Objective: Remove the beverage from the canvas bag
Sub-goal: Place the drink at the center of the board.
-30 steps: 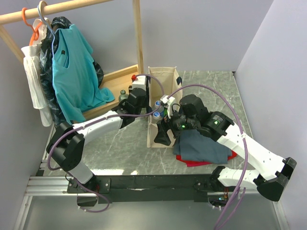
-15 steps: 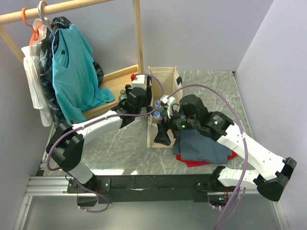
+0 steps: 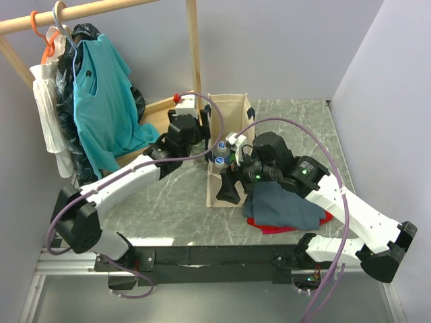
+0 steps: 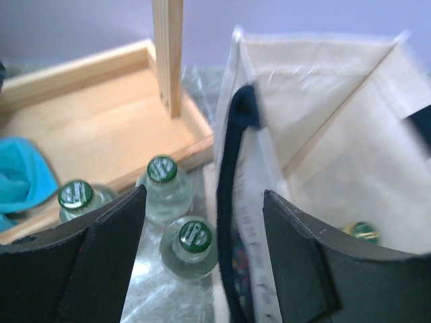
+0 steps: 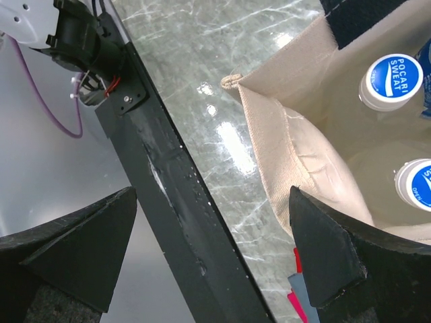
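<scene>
The beige canvas bag [image 3: 232, 128] stands open in the middle of the table, its navy handle [image 4: 237, 168] hanging over the left rim. Two white-and-blue capped beverage bottles [image 5: 390, 81] stand inside it, and a gold-green cap [image 4: 363, 231] shows deeper in. Three green-capped bottles [image 4: 195, 237] stand on the table just left of the bag. My left gripper [image 4: 203, 195] is open above the bag's left wall and the nearest green-capped bottle, gripping neither. My right gripper [image 5: 212, 195] is open at the bag's near corner [image 5: 296, 168], holding nothing.
A wooden tray [image 4: 101, 128] with an upright post [image 4: 168, 54] sits left of the bag, and clothes [image 3: 101, 94] hang on a rail above it. A grey-blue cloth on a red one [image 3: 286, 208] lies right of the bag. The black table edge [image 5: 155, 175] runs below my right gripper.
My left gripper has opened and drawn up, away from the bag's rim. The right arm has not moved.
</scene>
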Robot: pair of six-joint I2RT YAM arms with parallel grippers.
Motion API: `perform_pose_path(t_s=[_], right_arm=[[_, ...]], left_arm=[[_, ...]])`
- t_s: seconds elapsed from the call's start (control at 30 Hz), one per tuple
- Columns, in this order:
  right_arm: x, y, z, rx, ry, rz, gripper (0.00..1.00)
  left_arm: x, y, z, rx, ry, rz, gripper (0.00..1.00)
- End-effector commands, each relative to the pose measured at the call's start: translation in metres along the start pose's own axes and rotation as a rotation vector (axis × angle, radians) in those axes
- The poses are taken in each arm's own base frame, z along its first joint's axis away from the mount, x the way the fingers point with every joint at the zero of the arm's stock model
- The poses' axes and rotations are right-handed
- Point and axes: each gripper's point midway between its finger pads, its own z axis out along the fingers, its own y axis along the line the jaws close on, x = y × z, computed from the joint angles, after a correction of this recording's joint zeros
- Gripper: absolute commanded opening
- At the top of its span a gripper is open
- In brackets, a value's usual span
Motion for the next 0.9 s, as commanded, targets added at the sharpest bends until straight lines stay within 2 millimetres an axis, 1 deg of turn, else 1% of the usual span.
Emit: perform_pose_path(t_s=[0.0, 0.13, 0.23, 0.27, 0.33, 0.37, 0.43, 0.47, 0.5, 0.53, 0.57, 0.6, 0.63, 0.67, 0.73, 0.77, 0.8, 0.83, 0.87], right_arm=[[-0.023, 0.005, -0.015, 0.02, -0.078, -0.05, 1.0], [-0.034, 0.0, -0.023, 0.069, -0.109, -0.055, 1.0], [-0.044, -0.004, -0.028, 0.108, -0.154, -0.058, 1.0], [-0.049, -0.008, -0.033, 0.138, -0.182, -0.06, 1.0], [-0.059, -0.009, -0.038, 0.158, -0.229, -0.071, 1.0], [-0.064, -0.009, -0.043, 0.168, -0.254, -0.076, 1.0], [-0.073, -0.011, -0.048, 0.197, -0.298, -0.086, 1.0], [-0.078, -0.012, -0.053, 0.207, -0.324, -0.09, 1.0], [-0.082, -0.014, -0.056, 0.228, -0.34, -0.09, 1.0], [-0.086, -0.015, -0.06, 0.238, -0.358, -0.09, 1.0], [-0.09, -0.015, -0.063, 0.25, -0.378, -0.094, 1.0], [-0.093, -0.018, -0.066, 0.269, -0.395, -0.087, 1.0], [-0.095, -0.023, -0.069, 0.301, -0.409, -0.08, 1.0], [-0.1, -0.023, -0.076, 0.32, -0.445, -0.081, 1.0], [-0.102, -0.033, -0.084, 0.382, -0.48, -0.06, 1.0], [-0.105, -0.033, -0.091, 0.395, -0.51, -0.058, 1.0], [-0.104, -0.037, -0.093, 0.416, -0.52, -0.049, 1.0], [-0.107, -0.046, -0.103, 0.478, -0.552, -0.028, 1.0], [-0.107, -0.051, -0.107, 0.51, -0.568, -0.002, 1.0]], left_arm=[[-0.064, -0.017, -0.023, 0.076, -0.098, -0.05, 0.75], [-0.086, -0.027, -0.032, 0.126, -0.122, -0.063, 0.75], [-0.095, -0.034, -0.039, 0.172, -0.121, -0.054, 0.75], [-0.102, -0.036, -0.041, 0.187, -0.134, -0.054, 0.75], [-0.106, -0.044, -0.044, 0.228, -0.132, -0.041, 0.76], [-0.113, -0.046, -0.045, 0.241, -0.142, -0.035, 0.76], [-0.115, -0.052, -0.046, 0.265, -0.129, -0.019, 0.77], [-0.119, -0.058, -0.046, 0.288, -0.129, -0.011, 0.77], [-0.119, -0.06, -0.046, 0.298, -0.12, -0.002, 0.78], [-0.11, -0.063, -0.041, 0.302, -0.084, 0.019, 0.78], [-0.116, -0.07, -0.043, 0.333, -0.084, 0.028, 0.78], [-0.116, -0.073, -0.043, 0.345, -0.075, 0.033, 0.78], [-0.111, -0.076, -0.039, 0.352, -0.057, 0.045, 0.77], [-0.114, -0.082, -0.041, 0.384, -0.059, 0.05, 0.77], [-0.108, -0.089, -0.039, 0.418, -0.042, 0.066, 0.8], [-0.109, -0.095, -0.041, 0.452, -0.038, 0.072, 0.81], [-0.108, -0.1, -0.042, 0.477, -0.032, 0.078, 0.81], [-0.105, -0.104, -0.04, 0.49, -0.015, 0.089, 0.81], [-0.103, -0.107, -0.04, 0.504, -0.006, 0.09, 0.8]])
